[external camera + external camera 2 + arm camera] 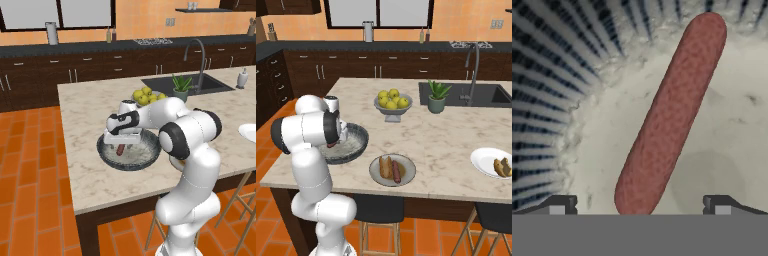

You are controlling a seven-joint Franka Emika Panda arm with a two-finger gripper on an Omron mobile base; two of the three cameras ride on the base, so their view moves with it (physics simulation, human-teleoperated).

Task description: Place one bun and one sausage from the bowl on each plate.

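The gripper (pixel 639 202) is being held directly over the bowl (pixel 107 159), with the jaws spread to their full width and nothing being gripped between them. One sausage (pixel 669 115) is being seen lying flat on the bowl's pale speckled floor, its near end sitting between the two fingertips (pixel 559 204) and its far end reaching the ribbed wall. It is judged to be light, smooth-skinned, somewhat yielding and likely to roll; a hold across its middle, with the jaws set square to its length, is being recommended over a hold near either tapered end.

Beside the bowl, the greyish-beige plate (pixel 408 172) is being found already loaded with a bun and a sausage. Farther along the counter, the white plate (pixel 483 162) is carrying a bun only, so the remaining sausage is judged to be meant for it.
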